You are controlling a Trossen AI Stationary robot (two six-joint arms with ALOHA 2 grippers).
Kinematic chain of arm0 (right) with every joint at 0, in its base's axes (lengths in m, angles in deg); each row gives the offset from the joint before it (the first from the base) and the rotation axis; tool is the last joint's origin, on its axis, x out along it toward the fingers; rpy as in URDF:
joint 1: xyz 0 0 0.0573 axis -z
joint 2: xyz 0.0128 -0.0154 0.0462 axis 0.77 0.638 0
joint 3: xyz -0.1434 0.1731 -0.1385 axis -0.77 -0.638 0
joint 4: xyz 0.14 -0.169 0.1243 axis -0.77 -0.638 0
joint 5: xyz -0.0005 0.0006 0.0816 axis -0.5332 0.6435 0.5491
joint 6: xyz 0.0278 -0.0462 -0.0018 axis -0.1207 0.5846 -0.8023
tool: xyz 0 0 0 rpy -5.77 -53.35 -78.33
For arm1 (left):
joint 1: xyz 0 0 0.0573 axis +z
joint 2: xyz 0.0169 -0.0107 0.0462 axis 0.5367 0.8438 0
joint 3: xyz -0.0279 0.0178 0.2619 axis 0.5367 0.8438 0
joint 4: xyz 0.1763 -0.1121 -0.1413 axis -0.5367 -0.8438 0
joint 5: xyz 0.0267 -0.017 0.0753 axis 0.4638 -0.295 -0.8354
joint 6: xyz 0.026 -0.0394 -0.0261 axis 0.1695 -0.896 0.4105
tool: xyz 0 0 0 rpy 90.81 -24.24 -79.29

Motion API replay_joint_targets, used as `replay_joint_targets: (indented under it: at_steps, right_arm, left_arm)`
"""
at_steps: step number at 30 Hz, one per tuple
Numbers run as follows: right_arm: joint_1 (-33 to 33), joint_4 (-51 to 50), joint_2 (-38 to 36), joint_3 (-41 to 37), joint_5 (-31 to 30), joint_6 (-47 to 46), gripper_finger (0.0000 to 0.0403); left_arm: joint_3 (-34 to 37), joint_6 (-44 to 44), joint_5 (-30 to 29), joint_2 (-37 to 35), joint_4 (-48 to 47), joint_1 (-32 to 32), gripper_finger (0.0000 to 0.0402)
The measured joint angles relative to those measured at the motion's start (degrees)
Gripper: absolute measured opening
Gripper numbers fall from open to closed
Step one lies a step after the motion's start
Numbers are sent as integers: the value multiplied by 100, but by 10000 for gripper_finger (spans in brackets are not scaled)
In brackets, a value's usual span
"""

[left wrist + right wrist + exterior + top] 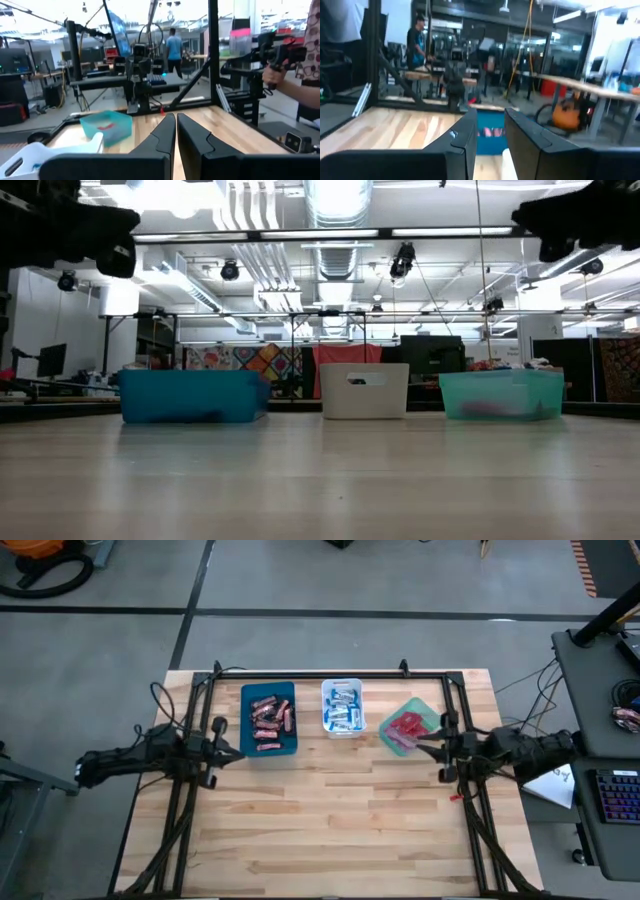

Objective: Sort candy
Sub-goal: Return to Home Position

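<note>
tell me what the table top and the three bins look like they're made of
Table top: pale wood planks, visible grain. Blue bin and white bin: likely opaque plastic, smooth walls. Green bin: likely translucent plastic; a pinkish blur shows through its wall.

An industrial robotics lab: exposed ceiling ducts (337, 200), workbenches (592, 86), concrete floor (100, 645).

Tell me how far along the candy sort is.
Sorting looks done: brown bars in the blue bin, blue-and-white bars in the white bin, red packets in the green bin, no loose candy on the table. Nothing in hand: left end effector shut, right end effector nearly shut, both empty at the table's sides. Nothing visibly left to sort.
</note>
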Motion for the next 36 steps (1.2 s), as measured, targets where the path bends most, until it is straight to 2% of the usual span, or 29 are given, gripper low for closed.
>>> replay_joint_targets:
  at_steps: [4, 6, 11, 15, 18, 24, 31, 36]
  right_arm:
    - [-4, -274, -190, -66, -17, 318, 84]
    - [6, -89, -131, -122, 28, 440, 81]
    - [47, 374, -159, -788, 175, 531, 75]
    - [60, 87, -100, -779, 118, 424, 75]
    - [62, 78, -58, -779, 114, 380, 77]
    - [60, 62, -30, -779, 173, -238, 72]
    - [60, 53, -18, -779, 176, -1892, 82]
    - [60, 48, 0, -781, 173, -2042, 88]
  left_arm:
    - [223, -101, 3, 128, 453, 2, 1]
    - [476, -248, 3, 143, 764, -10, 1]
    - [523, -469, 3, 151, 546, -22, 1]
    - [521, -730, -45, 154, 164, -23, 1]
    - [520, -1340, -158, 325, 180, -24, 1]
    - [480, -1748, -167, 561, 167, -24, 1]
    - [480, -1748, -171, 760, 174, -24, 1]
    - [477, -1748, -171, 876, 175, -24, 1]
